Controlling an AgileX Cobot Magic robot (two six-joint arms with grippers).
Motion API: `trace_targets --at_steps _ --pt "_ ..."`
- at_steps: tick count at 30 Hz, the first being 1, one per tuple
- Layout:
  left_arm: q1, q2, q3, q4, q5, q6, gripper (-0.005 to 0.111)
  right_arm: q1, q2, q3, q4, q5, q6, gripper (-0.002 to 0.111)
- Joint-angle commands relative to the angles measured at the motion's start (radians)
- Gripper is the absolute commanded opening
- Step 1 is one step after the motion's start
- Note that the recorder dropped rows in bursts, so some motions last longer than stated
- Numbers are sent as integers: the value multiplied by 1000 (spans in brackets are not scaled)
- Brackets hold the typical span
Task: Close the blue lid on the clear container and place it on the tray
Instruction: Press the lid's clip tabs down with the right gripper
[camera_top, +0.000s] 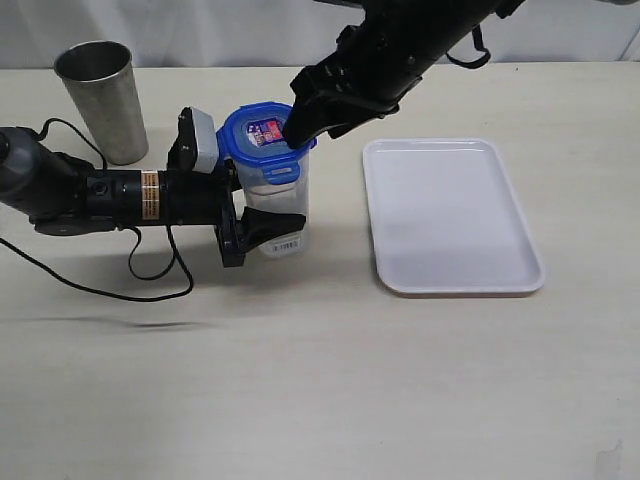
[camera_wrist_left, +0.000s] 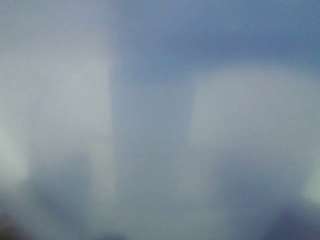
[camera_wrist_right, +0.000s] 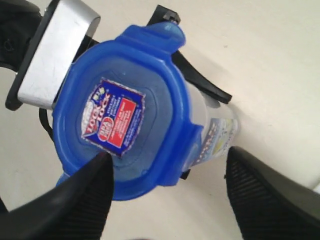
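The clear container stands upright on the table with the blue lid sitting on its top. My left gripper reaches in from the left and is shut on the container's lower body, one black finger in front of it. The left wrist view is only a blue-grey blur. My right gripper hovers at the lid's right edge. In the right wrist view its two fingers stand wide apart, open, one fingertip over the lid and the other beside the container. The white tray lies to the right.
A tapered steel cup stands at the back left, behind the left arm. A black cable loops on the table in front of that arm. The left wrist's silver camera block sits close beside the lid.
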Motion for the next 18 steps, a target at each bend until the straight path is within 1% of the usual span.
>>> trace_targets --at_steps 1,10,18 --pt "-8 -14 -3 -22 -33 -4 0 0 -22 3 -31 -7 14 62" --pt "-8 -14 -3 -22 -33 -4 0 0 -46 3 -10 -7 -12 62" --pt "-8 -14 -3 -22 -33 -4 0 0 -91 -61 -6 -7 -27 61"
